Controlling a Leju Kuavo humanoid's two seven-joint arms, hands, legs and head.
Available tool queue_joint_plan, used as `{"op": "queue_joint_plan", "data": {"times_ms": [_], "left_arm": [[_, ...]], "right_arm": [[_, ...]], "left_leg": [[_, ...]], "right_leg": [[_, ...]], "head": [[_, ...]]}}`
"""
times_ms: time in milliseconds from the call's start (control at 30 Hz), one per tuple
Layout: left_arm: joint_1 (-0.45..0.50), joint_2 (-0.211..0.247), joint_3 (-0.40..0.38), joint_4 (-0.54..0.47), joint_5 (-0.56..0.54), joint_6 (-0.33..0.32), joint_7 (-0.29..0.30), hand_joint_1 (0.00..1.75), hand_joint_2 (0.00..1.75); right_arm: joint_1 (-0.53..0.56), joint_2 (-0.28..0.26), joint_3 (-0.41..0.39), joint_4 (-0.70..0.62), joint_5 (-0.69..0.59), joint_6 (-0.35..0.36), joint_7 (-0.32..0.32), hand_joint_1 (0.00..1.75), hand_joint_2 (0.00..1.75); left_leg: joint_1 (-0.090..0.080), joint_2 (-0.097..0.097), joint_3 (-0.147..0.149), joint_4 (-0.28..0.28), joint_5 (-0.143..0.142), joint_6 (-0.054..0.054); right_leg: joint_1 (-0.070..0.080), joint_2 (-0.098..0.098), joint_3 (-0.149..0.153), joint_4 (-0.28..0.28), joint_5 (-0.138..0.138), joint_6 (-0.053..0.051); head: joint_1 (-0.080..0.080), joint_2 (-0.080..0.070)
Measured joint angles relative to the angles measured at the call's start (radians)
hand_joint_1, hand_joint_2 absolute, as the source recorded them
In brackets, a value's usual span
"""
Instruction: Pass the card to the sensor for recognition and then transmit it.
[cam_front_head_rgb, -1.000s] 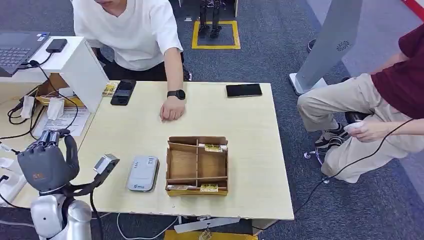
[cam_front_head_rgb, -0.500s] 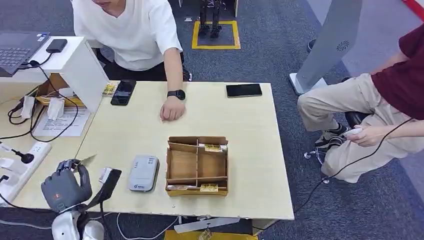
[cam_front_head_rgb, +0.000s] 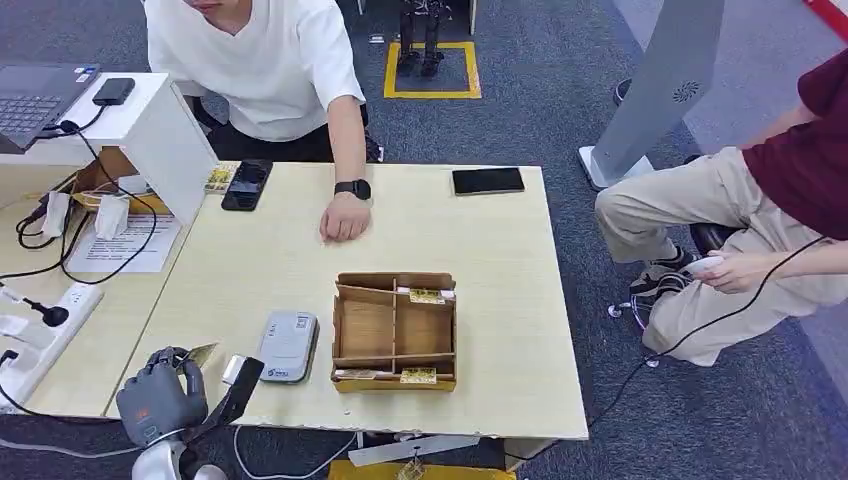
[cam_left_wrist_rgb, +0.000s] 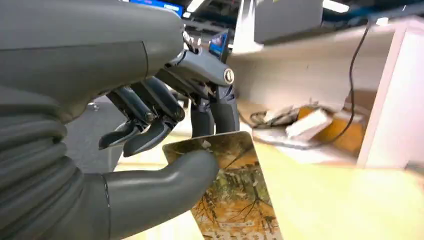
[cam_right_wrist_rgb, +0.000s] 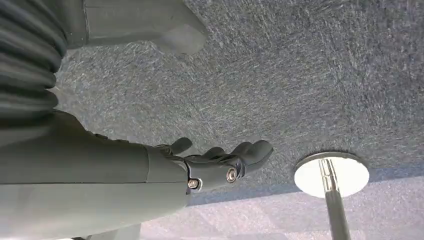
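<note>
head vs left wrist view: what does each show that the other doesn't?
Head only: grey sensor, wooden divider box, two phones, two people.
Left wrist only: the card's printed face, thumb pressing it against the fingers.
Both: left robot hand holding the card, and the white stand.

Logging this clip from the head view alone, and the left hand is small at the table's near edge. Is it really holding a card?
Observer: Yes. In the left wrist view the left hand pinches the card under its thumb.
Operator: What's on the card?
Observer: A brownish printed picture, like branches.
Operator: And the right hand?
Observer: The right hand hangs over grey carpet, holding nothing, its fingers loosely curled, near a round metal stand base.
</note>
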Motion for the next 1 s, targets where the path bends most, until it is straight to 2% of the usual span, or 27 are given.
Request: {"op": "queue_joint_plan", "data": {"times_ms": [433,767,1000], "left_arm": [[0.006,0.015,-0.041,0.042,0.001,0.004,0.009,1.75,1.75],[0.019,0.022,-0.055,0.053,0.011,0.005,-0.027,1.75,1.75],[0.024,0.027,-0.066,0.063,0.002,0.005,-0.028,1.75,1.75]], "right_arm": [[0.0,0.0,0.0,0.0,0.0,0.0,-0.011,0.0,1.75],[0.0,-0.001,0.0,0.004,0.008,0.0,-0.015,0.0,1.75],[0.0,-0.003,0.0,0.008,0.01,0.0,-0.017,0.0,1.75]], "left_leg": [[0.0,0.0,0.0,0.0,0.0,0.0],[0.0,0.0,0.0,0.0,0.0,0.0],[0.0,0.0,0.0,0.0,0.0,0.0]], "right_leg": [[0.0,0.0,0.0,0.0,0.0,0.0],[0.0,0.0,0.0,0.0,0.0,0.0],[0.0,0.0,0.0,0.0,0.0,0.0]], "head": [[0.0,0.0],[0.0,0.0],[0.0,0.0]]}}
